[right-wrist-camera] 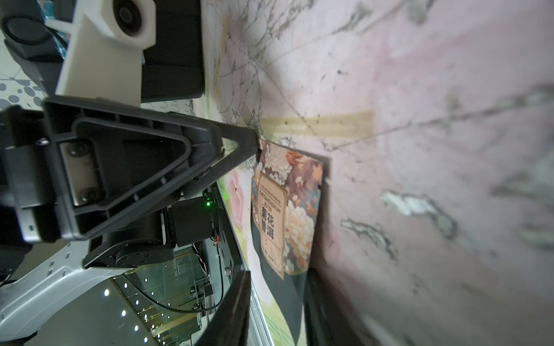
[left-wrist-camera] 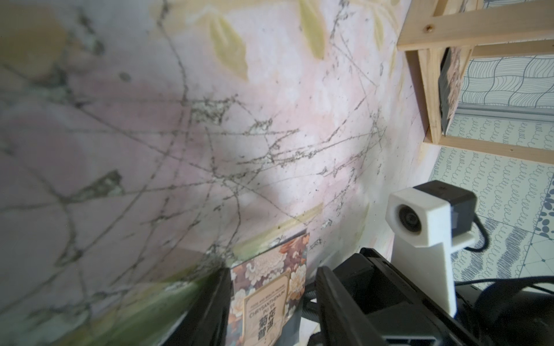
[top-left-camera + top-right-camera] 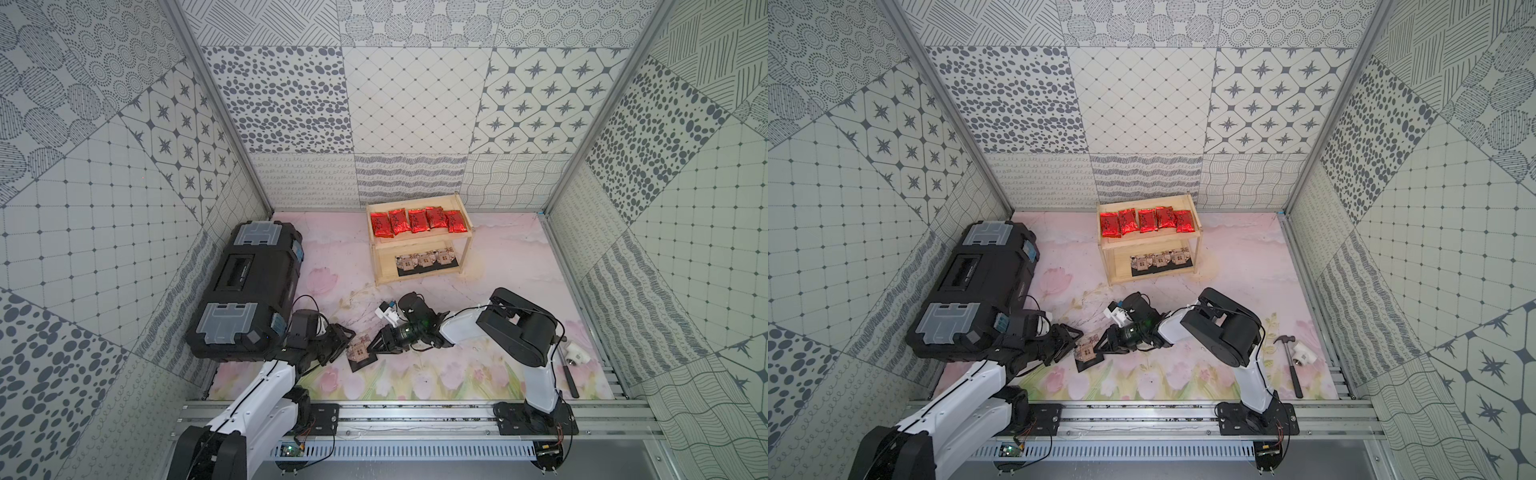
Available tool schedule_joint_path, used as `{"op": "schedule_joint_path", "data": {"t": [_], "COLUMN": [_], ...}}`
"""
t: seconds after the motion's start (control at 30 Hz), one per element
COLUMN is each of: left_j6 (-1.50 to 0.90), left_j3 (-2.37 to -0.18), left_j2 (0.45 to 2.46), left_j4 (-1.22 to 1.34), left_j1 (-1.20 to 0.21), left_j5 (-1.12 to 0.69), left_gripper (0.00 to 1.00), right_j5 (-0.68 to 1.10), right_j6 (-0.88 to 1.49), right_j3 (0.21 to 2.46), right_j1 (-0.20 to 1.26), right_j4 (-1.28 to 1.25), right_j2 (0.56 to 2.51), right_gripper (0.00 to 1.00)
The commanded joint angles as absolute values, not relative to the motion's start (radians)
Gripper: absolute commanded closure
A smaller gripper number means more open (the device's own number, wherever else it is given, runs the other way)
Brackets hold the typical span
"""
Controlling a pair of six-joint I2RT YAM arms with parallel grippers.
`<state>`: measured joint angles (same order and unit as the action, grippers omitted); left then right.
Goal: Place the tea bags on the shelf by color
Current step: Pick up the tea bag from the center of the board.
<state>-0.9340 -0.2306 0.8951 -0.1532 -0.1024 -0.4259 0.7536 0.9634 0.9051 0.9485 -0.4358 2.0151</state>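
- The left gripper (image 3: 349,345) lies low over the front part of the worktop (image 3: 498,270). Its fingers (image 2: 209,305) are clamped on the two side edges of a black tea bag (image 3: 360,353) with a beige floral label.
- This black tea bag (image 1: 287,209) is tilted, printed face up, with its plain black end toward the front edge of the worktop. In the right wrist view it casts a shadow on the surface beside it.
- The right gripper (image 3: 375,347) points at the bag from the opposite side, almost tip to tip with the left gripper. Its fingers (image 1: 233,308) straddle the bag's plain black end, but I cannot tell whether they press on it.
- The shelf (image 3: 415,246) stands at the back of the worktop, close to the rear wall and well apart from both grippers.
- Five red tea bags (image 3: 417,220) lie side by side in a row on the shelf's top tier.
- A row of dark floral tea bags (image 3: 424,262) lies on the shelf's lower tier.
- A black toolbox (image 3: 249,291) sits on the left side of the worktop, just beside the left arm.
- A hammer (image 3: 1292,370) lies near the front right corner, with a small white object (image 3: 1304,355) just beside its head.
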Motion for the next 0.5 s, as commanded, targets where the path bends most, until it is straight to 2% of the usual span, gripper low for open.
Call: {"op": "schedule_joint_path", "data": {"t": [0.0,0.13,0.3,0.4,0.47], "left_j6": [-0.932,-0.932,-0.936,-0.942,-0.958], "left_j3": [-0.217,-0.211,-0.23,-0.272,-0.306], "left_j2": [0.898,0.902,0.884,0.873,0.871], "left_j4": [-0.203,-0.195,-0.202,-0.216,-0.206], "left_j1": [-0.103,-0.103,-0.103,-0.102,-0.103], "left_j5": [-0.391,-0.397,-0.406,-0.421,-0.455], "left_gripper": [0.49,0.49,0.49,0.48,0.43], "right_j5": [0.766,0.764,0.746,0.728,0.714], "right_j6": [0.96,0.964,0.957,0.951,0.957], "right_j3": [0.938,0.949,0.954,0.928,0.87], "right_j1": [0.959,0.958,0.953,0.933,0.908], "right_j4": [-0.416,-0.419,-0.405,-0.415,-0.483], "right_j2": [2.04,2.045,2.029,1.99,1.942], "right_gripper": [0.71,0.8,0.98,1.0,1.0]}}
